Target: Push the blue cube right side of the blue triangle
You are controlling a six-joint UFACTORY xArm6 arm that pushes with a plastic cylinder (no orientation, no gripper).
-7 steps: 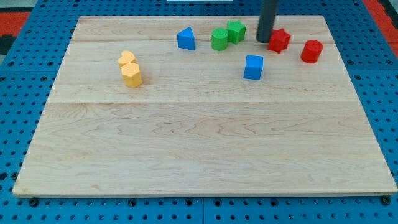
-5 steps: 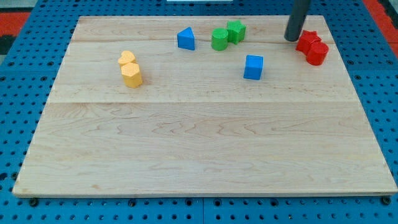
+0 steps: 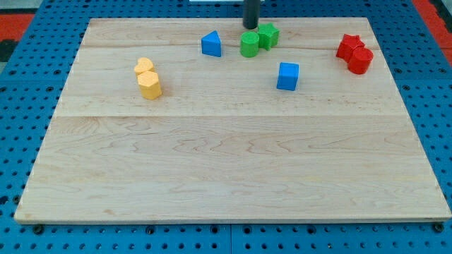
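Note:
The blue cube [image 3: 287, 76] sits on the wooden board, right of centre in the upper half. The blue triangle [image 3: 211, 44] is up and to its left, near the board's top edge. My tip [image 3: 250, 27] is at the top of the view, just above the green cylinder [image 3: 249, 44] and left of the green star [image 3: 268, 35]. It stands between the blue triangle and the green star, well above and left of the blue cube, touching neither blue block.
A red star [image 3: 347, 46] and a red cylinder [image 3: 361, 60] touch each other at the upper right. A yellow heart [image 3: 144, 67] and a yellow hexagon [image 3: 150, 84] touch at the left. The wooden board [image 3: 226, 176] lies on a blue pegboard.
My tip pushed the red star right against the red cylinder, then swung left across the top to just above the green cylinder. The blue blocks have not moved.

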